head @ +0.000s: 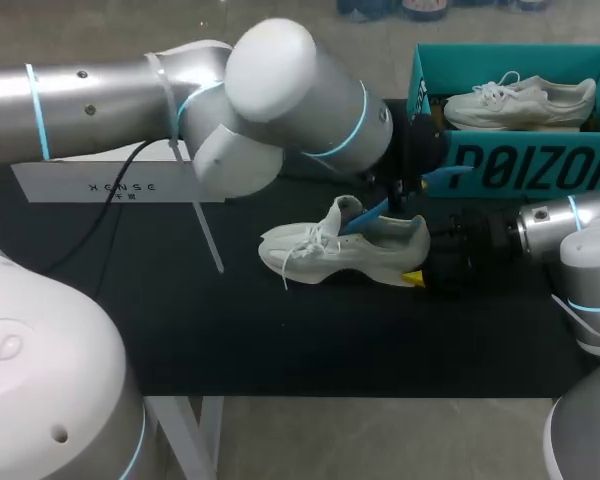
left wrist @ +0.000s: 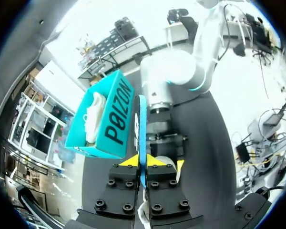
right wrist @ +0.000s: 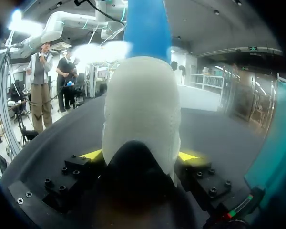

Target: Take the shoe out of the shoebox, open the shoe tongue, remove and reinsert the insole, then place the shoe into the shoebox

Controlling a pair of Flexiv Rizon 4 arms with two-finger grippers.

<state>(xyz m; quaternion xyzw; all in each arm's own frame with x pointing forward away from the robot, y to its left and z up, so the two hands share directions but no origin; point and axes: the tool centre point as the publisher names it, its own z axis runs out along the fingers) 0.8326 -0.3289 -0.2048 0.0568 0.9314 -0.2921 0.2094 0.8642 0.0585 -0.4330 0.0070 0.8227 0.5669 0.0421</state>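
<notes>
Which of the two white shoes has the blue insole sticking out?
The shoe on the table, heel clamped in the right gripper; the left gripper pinches its insole. The other shoe lies in the box, untouched.

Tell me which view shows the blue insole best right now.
Head view: the insole slants up out of the shoe toward the left gripper. Left wrist shows it only edge-on in that gripper; right wrist shows just its end rising past the shoe's heel.
</notes>
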